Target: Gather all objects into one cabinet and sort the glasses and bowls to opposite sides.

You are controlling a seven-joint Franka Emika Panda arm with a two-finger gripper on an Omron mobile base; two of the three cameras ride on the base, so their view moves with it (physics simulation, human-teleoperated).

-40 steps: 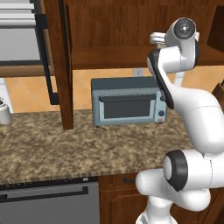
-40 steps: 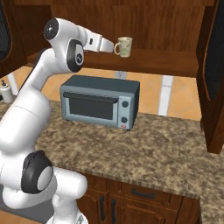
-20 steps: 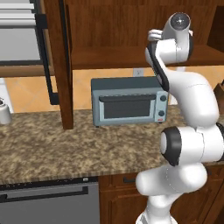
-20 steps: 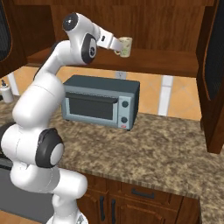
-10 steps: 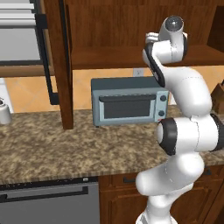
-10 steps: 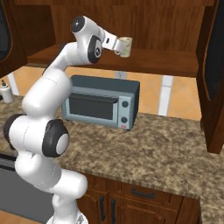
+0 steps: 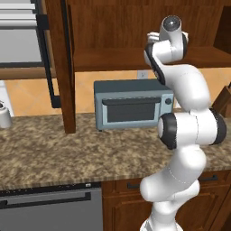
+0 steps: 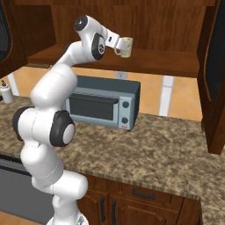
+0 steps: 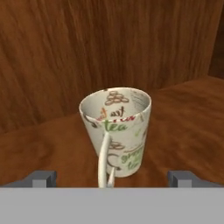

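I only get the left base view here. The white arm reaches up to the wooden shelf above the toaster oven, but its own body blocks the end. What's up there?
Observer: A cream-white mug sits right in front of the gripper, as the right base view shows.
Visitor: Is it squeezing the mug?
Observer: No. In the hand view the fingertips stand wide apart, well clear of the mug on both sides.
Visitor: So is the mug hanging in the air?
Observer: It appears to stand upright on the cabinet shelf, with its handle turned toward the hand.
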